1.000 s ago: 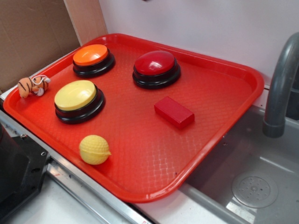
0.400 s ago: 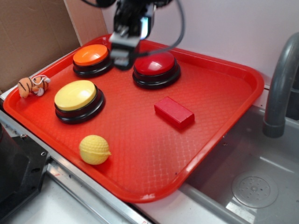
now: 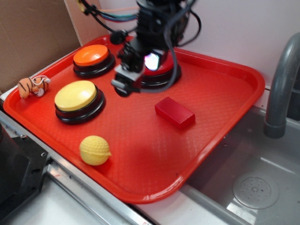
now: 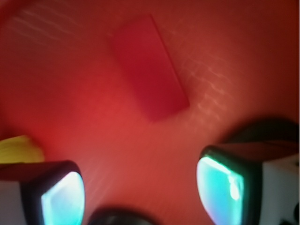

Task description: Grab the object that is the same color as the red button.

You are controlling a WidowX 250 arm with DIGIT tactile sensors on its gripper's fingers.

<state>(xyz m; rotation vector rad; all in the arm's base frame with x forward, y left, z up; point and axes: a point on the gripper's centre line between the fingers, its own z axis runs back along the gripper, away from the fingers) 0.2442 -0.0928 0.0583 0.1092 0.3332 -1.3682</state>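
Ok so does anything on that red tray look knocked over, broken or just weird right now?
Nothing looks spilled or damaged. The only oddity is the small toy tiger, perched on the tray's left rim rather than inside. The red block lies flat, slightly diagonal.

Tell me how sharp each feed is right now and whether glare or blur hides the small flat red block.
Exterior view: mostly sharp, evenly lit; the small flat red block on the red plastic tray is crisp, only the gripper is slightly smeared. Wrist view: soft and blurred throughout; the block keeps a readable outline, the fingertips glow cyan, and the frame darkens toward its edges.
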